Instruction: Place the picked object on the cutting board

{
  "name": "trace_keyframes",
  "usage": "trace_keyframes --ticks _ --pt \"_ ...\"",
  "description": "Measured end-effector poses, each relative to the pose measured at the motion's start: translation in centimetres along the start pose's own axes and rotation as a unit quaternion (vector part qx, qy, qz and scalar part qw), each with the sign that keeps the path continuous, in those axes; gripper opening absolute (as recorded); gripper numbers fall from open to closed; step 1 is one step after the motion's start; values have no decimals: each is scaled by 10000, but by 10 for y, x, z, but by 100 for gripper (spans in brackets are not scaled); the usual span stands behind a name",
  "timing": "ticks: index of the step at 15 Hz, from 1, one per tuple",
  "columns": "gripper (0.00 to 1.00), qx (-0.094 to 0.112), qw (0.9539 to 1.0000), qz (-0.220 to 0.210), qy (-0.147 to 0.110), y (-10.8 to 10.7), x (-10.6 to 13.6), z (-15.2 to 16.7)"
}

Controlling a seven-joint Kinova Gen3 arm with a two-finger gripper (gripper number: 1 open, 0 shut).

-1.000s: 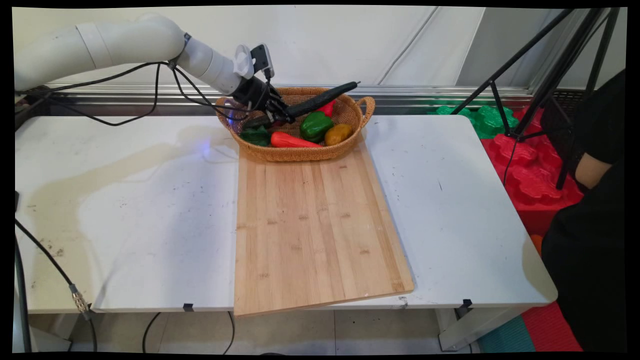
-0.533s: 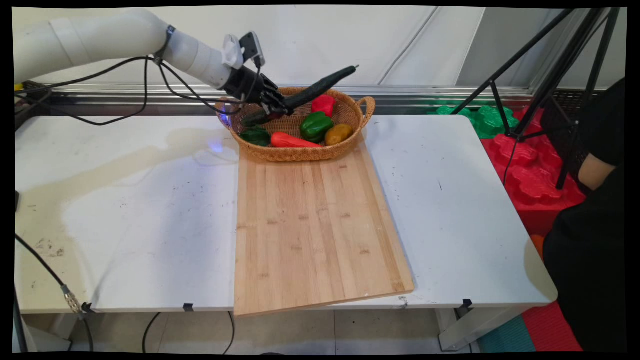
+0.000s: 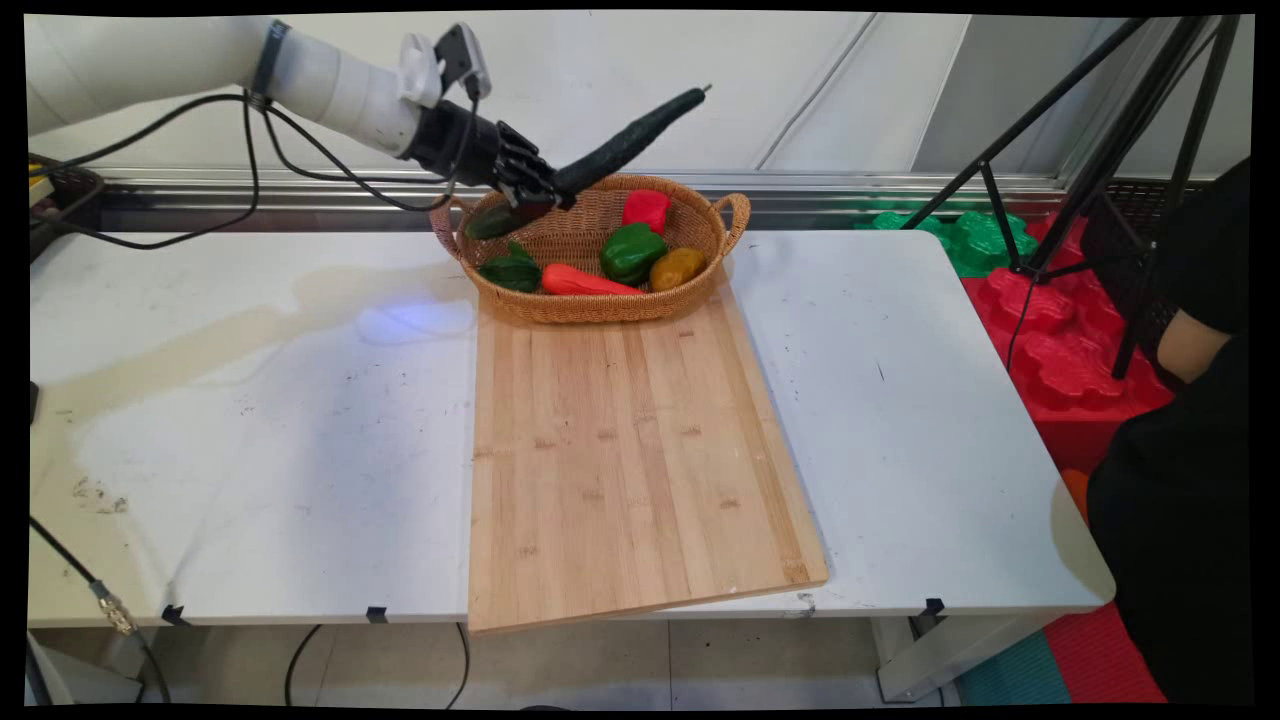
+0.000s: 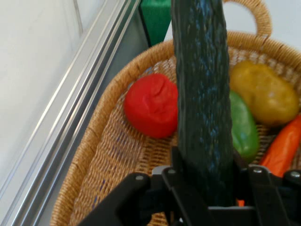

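Cucumber (image 3: 610,155) clamped in gripper (image 3: 535,190) near one end, above the wicker basket's (image 3: 600,305) left rim, long end tilted up. Off-centre hold: it could pivot or slip, dropping onto the red pepper (image 4: 151,104) below.

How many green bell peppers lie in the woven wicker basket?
2: a bright green bell pepper mid-basket beside the yellow potato, a darker green bell pepper at the left end. Others may be hidden.
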Motion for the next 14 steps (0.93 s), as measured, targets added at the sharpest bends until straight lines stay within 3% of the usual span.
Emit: trace_keyframes --ticks 7,14 --pt "0 -174 9995 -39 242 18 12 -41" --pt "0 -663 9975 61 242 57 15 -67"
